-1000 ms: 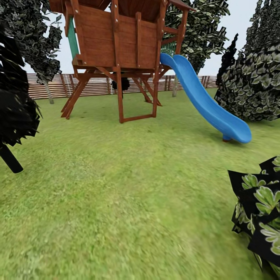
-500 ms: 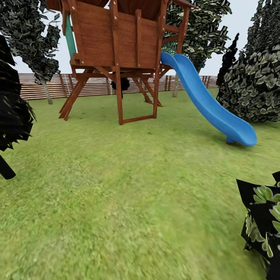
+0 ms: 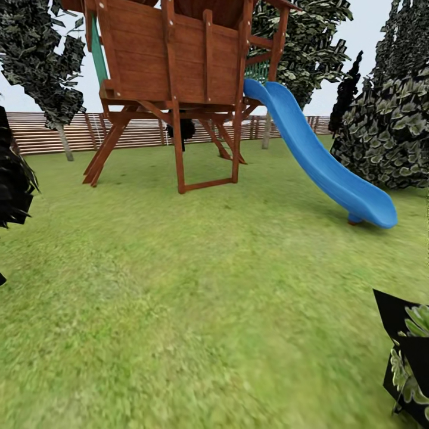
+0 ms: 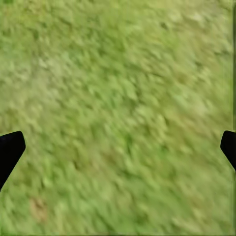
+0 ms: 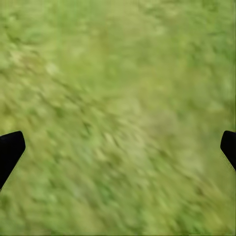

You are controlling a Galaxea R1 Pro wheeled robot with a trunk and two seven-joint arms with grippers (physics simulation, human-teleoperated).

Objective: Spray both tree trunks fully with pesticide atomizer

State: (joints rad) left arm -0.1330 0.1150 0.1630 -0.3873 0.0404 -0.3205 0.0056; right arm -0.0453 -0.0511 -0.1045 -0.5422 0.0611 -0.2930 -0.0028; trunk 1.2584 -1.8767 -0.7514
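Head view has edged forward across lawn (image 3: 196, 310); playset (image 3: 173, 83) and slide (image 3: 322, 161) ahead, sprayer unfound; both grippers (image 4: 118, 147) (image 5: 118, 147) wide open, empty.

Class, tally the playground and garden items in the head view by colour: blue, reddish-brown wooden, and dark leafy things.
Blue plastic slide: 1
Reddish-brown wooden play tower and slatted fence: 2
Dark leafy trees and bushes: 8
Total: 11

Slide (image 3: 325, 161) right of playhouse (image 3: 173, 59) (fence (image 3: 47, 132) behind)
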